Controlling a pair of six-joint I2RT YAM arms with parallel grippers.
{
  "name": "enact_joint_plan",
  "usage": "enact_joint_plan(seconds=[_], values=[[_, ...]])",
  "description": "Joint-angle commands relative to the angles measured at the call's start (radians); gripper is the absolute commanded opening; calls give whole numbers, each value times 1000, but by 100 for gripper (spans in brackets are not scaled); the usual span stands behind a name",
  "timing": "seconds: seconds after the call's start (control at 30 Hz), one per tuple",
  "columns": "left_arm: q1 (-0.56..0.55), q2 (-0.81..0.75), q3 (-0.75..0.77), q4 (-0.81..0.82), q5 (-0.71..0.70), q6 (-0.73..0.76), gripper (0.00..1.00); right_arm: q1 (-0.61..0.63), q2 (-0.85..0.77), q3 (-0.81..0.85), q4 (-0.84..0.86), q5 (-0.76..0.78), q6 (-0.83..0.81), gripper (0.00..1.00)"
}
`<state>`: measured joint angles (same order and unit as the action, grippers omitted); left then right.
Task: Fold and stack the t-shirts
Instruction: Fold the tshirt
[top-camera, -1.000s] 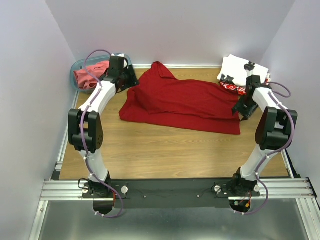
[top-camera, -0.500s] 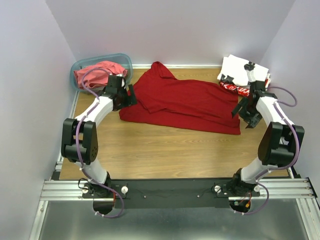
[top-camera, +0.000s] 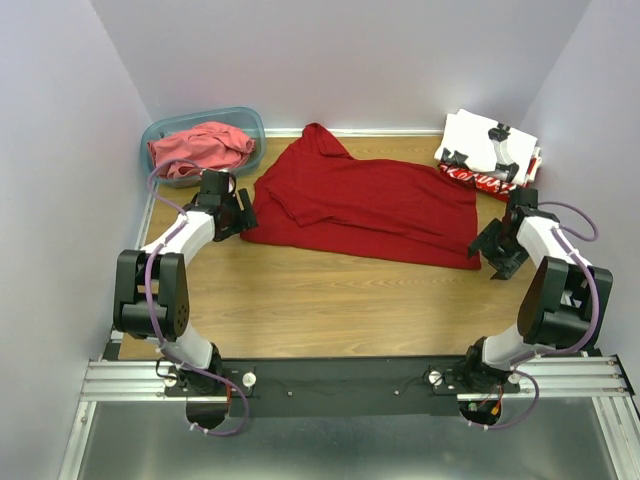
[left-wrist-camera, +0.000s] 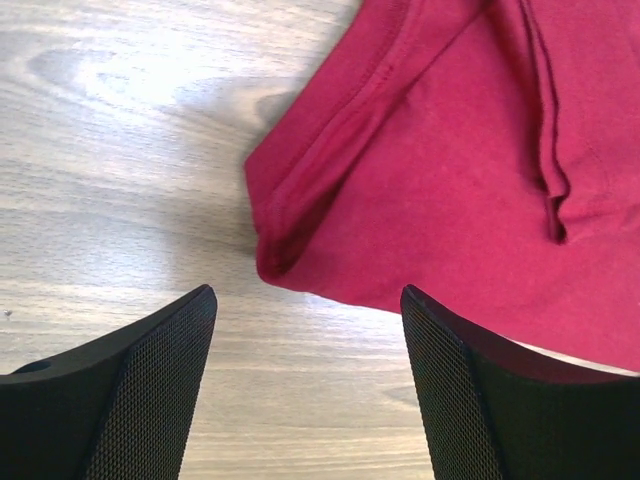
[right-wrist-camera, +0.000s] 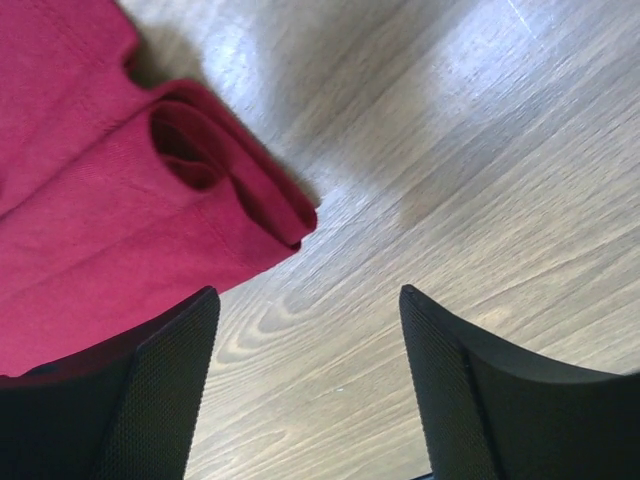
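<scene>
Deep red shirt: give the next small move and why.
Probably lower the left end effector and right end effector onto the end corners of the deep red shirt and close. Both hang open just off them, and it lies only partly folded.

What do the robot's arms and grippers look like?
The left arm and right arm are white shells with black joint housings, each trailing a looping purple cable. The left gripper and right gripper are black, two-fingered, with mesh-textured inner faces.

Bare tabletop (top-camera: 330, 310) nearside; red t-shirt (top-camera: 370, 205), tub (top-camera: 150, 140) beyond.
</scene>
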<state>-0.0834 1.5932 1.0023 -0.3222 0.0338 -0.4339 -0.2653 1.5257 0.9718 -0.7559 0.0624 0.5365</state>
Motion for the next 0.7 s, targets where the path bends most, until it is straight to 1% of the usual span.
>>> enact_joint_plan(seconds=[0.0,0.17,0.27,0.3,0.43,0.53,0.67], values=[[20,-9,-25,64,4,0,80,-26,-15,-30,58,-42,-27,77],[33,13,-22,94,40,-8,76,-41,16,-33,85,-56,-33,69],[34,24,-24,106,58,-19,73,-41,28,-45,107,-101,-33,66],[34,25,-27,107,64,-22,70,-41,34,-48,115,-105,-33,65],[34,28,-40,110,69,-29,67,-41,40,-64,128,-127,-32,61],[34,25,-54,104,54,-29,66,-41,40,-74,141,-141,-27,60],[33,8,-71,95,-8,-32,66,-41,51,-82,151,-148,-26,57]])
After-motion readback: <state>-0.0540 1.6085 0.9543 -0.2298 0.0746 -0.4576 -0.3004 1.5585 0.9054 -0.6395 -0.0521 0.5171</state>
